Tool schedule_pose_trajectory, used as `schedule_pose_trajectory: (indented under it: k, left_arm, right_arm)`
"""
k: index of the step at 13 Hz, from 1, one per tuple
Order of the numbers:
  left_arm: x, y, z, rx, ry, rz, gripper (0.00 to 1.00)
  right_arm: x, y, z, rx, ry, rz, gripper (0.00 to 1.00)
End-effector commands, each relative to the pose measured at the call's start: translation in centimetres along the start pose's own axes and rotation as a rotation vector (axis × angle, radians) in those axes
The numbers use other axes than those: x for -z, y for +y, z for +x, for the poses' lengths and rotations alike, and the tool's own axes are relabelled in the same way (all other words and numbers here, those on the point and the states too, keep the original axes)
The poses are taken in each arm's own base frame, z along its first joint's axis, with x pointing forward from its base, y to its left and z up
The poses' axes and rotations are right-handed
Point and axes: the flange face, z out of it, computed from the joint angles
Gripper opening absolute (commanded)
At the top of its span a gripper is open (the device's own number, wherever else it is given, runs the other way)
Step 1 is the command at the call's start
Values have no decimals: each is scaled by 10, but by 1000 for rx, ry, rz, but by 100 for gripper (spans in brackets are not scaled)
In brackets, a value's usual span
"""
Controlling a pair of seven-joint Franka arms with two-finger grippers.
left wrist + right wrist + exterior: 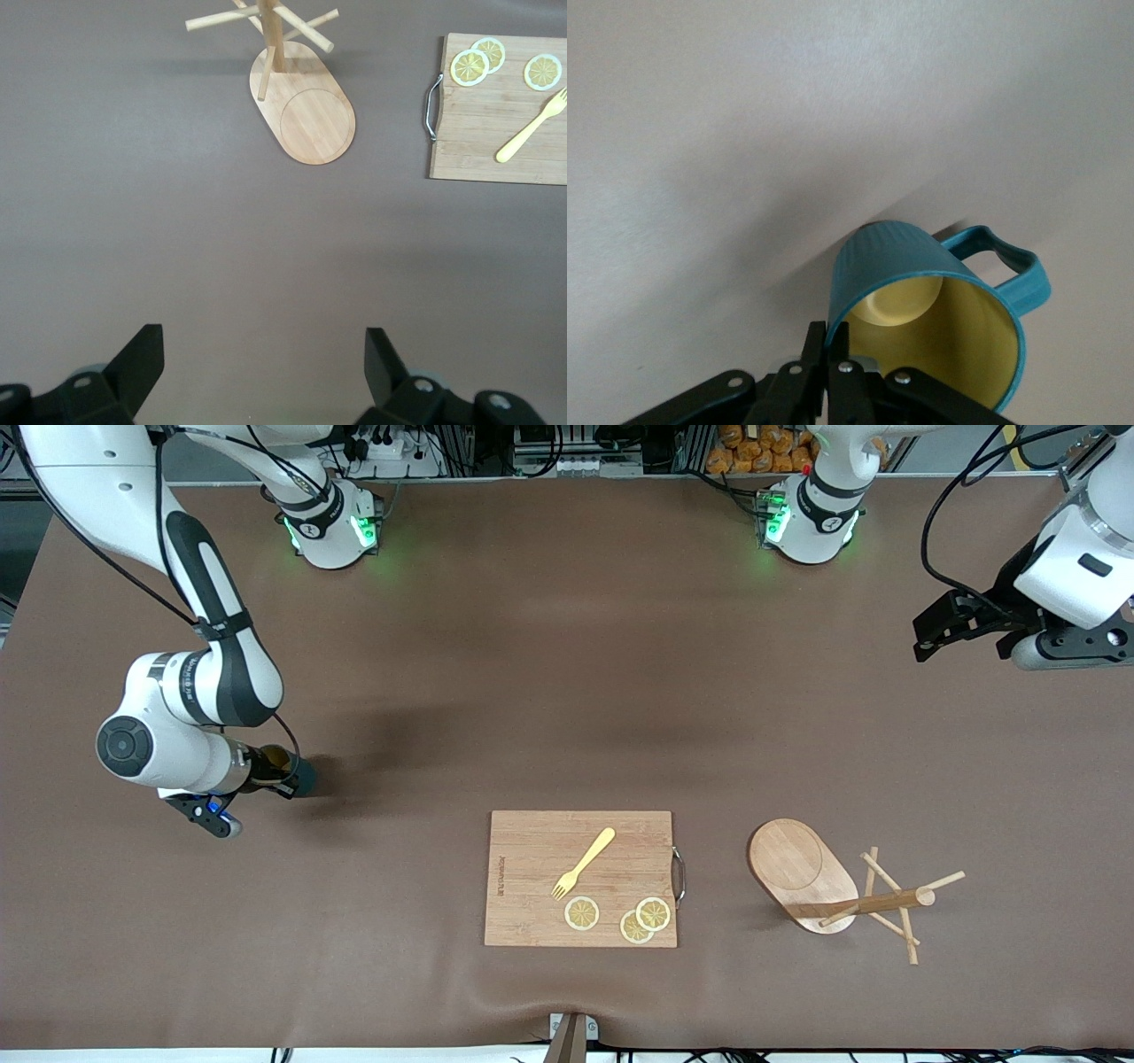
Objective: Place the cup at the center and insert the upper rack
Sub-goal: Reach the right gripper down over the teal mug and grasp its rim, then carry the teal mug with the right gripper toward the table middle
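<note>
The right end effector (826,341) is clenching on the rim of the cup (930,310), with its two fingers (837,341) pressed nearly together across the thin wall. One finger is sitting inside the tan-yellow interior and the other is against the ribbed teal outer wall. The loop handle is pointing away from the grasped section of the rim. In the front view, the cup (292,772) is appearing at the tip of the right end effector (266,769), well apart from the cutting board (532,886), toward the right arm's end of the desk (567,691). Whether the cup is resting on the desk or is lifted clear of it cannot be told.

The left end effector (264,363) is standing fully released and is grasping nothing. Its fingers (142,363) are spread wide over bare desk surface. In the front view, the left end effector (943,631) is waiting in the air, above the left arm's end of the desk.

The upper rack (850,890) is standing on its oval base just beside the cutting board, toward the left arm's end. A yellow fork (583,863) and three lemon slices (582,912) are lying on the cutting board.
</note>
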Motion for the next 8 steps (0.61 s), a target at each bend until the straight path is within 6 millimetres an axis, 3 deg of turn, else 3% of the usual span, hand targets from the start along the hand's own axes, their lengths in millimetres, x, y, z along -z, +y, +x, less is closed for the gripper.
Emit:
schedule_pose_trajectory:
  k: [1,5,8]
  left_arm:
    - [4,2,0,6,18,15,100]
    - [3,1,1,9,16,14,100]
    - [3,4,2,5,23,12,100]
  right_arm:
    - [34,-49,-45,-120,7,8,0]
    - [48,-132,-135,-343,-35,114,0]
    - [51,-182,-201,-449,-25,142,0]
